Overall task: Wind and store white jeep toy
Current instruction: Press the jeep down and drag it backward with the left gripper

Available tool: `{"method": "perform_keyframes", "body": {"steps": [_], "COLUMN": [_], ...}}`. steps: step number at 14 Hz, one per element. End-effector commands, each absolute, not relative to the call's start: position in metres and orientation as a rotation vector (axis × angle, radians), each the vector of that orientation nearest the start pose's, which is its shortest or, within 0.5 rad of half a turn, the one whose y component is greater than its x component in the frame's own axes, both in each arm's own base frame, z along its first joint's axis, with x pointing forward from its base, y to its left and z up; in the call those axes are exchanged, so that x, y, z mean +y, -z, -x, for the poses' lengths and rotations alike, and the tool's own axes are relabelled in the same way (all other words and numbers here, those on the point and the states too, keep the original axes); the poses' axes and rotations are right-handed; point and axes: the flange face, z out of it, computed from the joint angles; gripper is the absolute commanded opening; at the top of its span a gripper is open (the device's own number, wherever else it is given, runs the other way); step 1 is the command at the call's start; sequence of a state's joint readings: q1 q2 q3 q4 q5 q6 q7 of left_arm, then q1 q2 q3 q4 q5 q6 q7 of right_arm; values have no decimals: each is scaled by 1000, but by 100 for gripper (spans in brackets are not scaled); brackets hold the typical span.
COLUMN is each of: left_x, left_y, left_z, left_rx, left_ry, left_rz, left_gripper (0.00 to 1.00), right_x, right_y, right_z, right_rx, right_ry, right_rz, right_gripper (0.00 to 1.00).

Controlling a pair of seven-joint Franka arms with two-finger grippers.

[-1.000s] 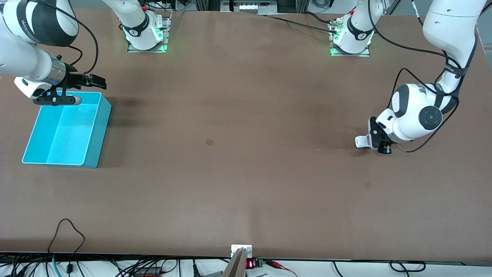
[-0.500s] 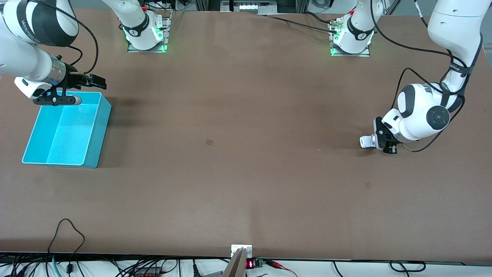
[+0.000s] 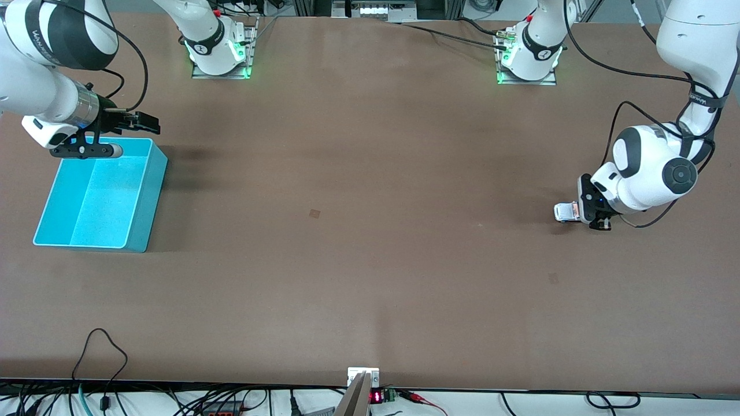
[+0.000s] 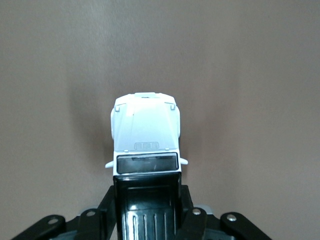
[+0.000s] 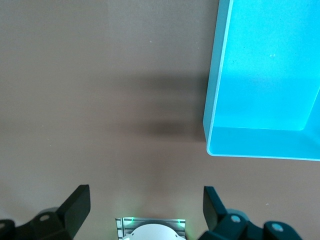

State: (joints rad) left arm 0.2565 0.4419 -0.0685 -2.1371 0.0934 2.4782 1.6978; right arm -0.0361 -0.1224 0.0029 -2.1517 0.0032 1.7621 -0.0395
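Observation:
The white jeep toy (image 3: 565, 211) is low at the tabletop toward the left arm's end, and my left gripper (image 3: 581, 211) is shut on its rear. In the left wrist view the jeep (image 4: 145, 132) points away from the camera. Its black roof panel lies between the fingers (image 4: 188, 206) of the left gripper (image 4: 146, 202). My right gripper (image 3: 130, 136) hangs open over the corner of the cyan bin (image 3: 145, 193) nearest the right arm's base. In the right wrist view the right gripper (image 5: 145, 200) holds nothing, and the bin (image 5: 214, 95) looks empty.
Both arm bases (image 3: 219, 49) (image 3: 529, 55) stand on metal plates at the table's edge by the robots. Cables and a small device with a red display (image 3: 376, 396) lie along the edge nearest the front camera. A small dark mark (image 3: 314, 213) shows mid-table.
My left gripper has drawn the jeep along the table toward the left arm's end. The right arm has not moved.

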Motion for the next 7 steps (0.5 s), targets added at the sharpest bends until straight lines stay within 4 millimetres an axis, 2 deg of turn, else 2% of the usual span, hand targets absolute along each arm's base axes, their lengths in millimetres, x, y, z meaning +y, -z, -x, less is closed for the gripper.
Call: {"method": "perform_keyframes", "body": {"steps": [1, 7], "left_x": [126, 149], "left_y": [-152, -146], "left_z": [-543, -536], "left_rx": [2349, 2320], "left_ry": [-211, -221], "left_rz": [2180, 2219], "left_gripper": [7, 7], "right_x": [-14, -15], "right_y": [-433, -433], "right_z": [-484, -484], "right_rx": [9, 12], "right_ry": [-411, -411], "right_rz": [3100, 3098], "right_gripper": [100, 100]}}
